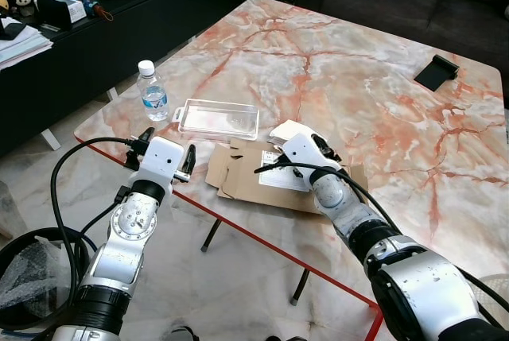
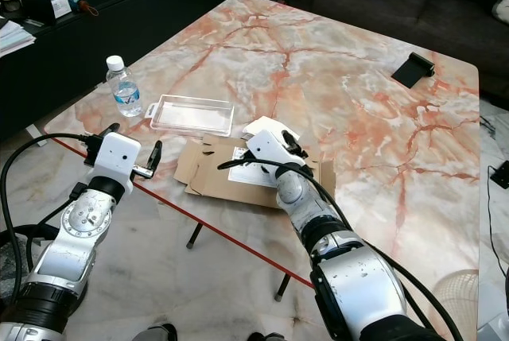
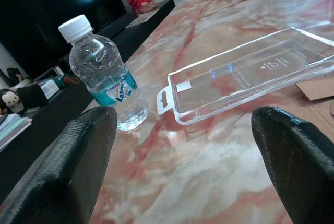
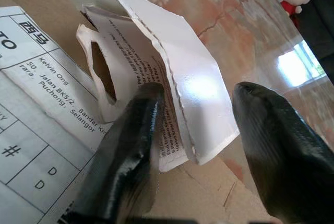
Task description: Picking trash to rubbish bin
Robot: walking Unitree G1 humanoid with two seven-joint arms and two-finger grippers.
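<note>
Marble-patterned desk (image 1: 382,94) in my head views carries a water bottle (image 1: 153,91), a clear plastic tray (image 1: 219,118) and flattened cardboard (image 1: 254,178). Left wrist view: my left gripper (image 3: 182,156) is spread wide, hovering near the bottle and tray. Right wrist view: my right gripper (image 4: 195,130) is spread around torn white paper (image 4: 177,78) lying on the cardboard.

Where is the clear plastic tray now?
The clear plastic tray lies on the marble table near its left edge, between the water bottle and the flattened cardboard box.
</note>
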